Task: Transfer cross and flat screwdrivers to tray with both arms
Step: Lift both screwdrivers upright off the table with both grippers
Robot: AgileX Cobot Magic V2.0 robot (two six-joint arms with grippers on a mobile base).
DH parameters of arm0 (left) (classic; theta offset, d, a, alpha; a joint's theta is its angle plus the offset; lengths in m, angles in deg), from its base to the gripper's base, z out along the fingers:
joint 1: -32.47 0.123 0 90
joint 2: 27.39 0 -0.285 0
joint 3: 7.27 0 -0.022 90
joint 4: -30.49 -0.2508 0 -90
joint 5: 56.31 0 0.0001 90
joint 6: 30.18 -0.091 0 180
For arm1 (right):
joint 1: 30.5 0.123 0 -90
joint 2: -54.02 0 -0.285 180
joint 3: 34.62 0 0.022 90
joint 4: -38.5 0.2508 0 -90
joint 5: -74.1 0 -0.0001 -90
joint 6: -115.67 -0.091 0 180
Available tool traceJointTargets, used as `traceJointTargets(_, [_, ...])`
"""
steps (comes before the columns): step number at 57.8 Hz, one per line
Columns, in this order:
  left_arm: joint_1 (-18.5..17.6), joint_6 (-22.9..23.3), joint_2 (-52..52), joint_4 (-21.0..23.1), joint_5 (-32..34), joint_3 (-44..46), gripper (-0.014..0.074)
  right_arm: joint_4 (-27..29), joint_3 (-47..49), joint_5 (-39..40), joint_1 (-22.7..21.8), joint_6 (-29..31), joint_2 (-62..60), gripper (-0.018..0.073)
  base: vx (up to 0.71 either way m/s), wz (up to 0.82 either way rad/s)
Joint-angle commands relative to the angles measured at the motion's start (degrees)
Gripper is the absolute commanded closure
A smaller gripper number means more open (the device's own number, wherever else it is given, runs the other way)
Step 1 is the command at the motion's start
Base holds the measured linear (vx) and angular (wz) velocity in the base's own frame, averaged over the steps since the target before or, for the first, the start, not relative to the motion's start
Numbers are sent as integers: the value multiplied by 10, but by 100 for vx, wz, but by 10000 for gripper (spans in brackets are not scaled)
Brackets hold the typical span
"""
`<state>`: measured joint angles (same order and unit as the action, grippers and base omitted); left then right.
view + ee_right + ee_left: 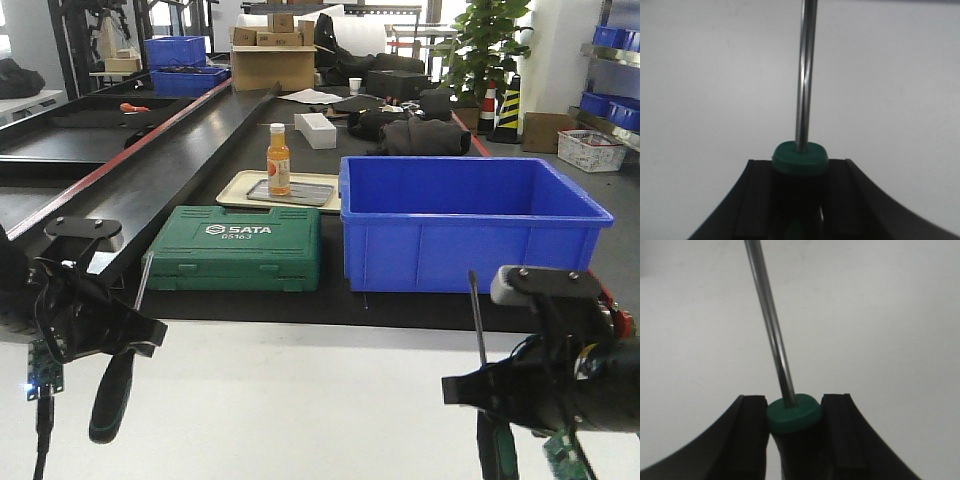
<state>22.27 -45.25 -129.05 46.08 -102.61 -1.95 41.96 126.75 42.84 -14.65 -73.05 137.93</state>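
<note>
Closest in, over the white tabletop (300,400), the left gripper (118,345) has its jaws clamped on the black-and-green handle of the left screwdriver (108,400), which hangs tilted with its shaft pointing up and away. The right gripper (480,392) is closed the same way on the right screwdriver (497,450), held nearly upright. Both tools look to be lifted clear of the surface, so I judge the pick-up done and the carry and release left to do. Beyond the white top sit a green tool case (235,245) and a blue bin (470,225). Behind the case lies the grey tray (312,192), resting on a beige tray (232,188), with an orange bottle (278,160) standing on it and no screwdriver in it. Both arms are well short of it. The wrist views show what the front view cannot: each green handle cap is pinched squarely between two black pads, the shaft rising from its centre. Only the front view shows the tray and the way to it. No view shows the tips clearly enough to tell cross from flat.
</note>
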Motion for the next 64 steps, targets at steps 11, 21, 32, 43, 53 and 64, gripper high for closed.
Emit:
traceJointTargets(11, [-38, -15, 83, 55, 55, 15, 601, -31, 15, 58, -1, -15, -97, 568, 0, 0])
traceJointTargets(21, [-43, -15, 109, 56, 65, 15, 600, -112, 15, 58, -1, -101, -127, 568, 0, 0])
traceJointTargets(32, [-43, 12, 118, 56, 67, 15, 597, -195, 61, 7, -1, -140, -139, 568, 0, 0])
traceJointTargets(43, [-43, 33, 122, 56, 82, 14, 597, -206, 122, -35, -1, -96, -139, 568, 0, 0])
traceJointTargets(53, [-43, 36, 149, 51, 112, -13, 597, -179, 123, -38, -1, -70, -134, 568, 0, 0])
traceJointTargets(64, [-43, 45, 184, 51, 143, -75, 597, -179, 123, -27, -1, -69, -128, 568, 0, 0])
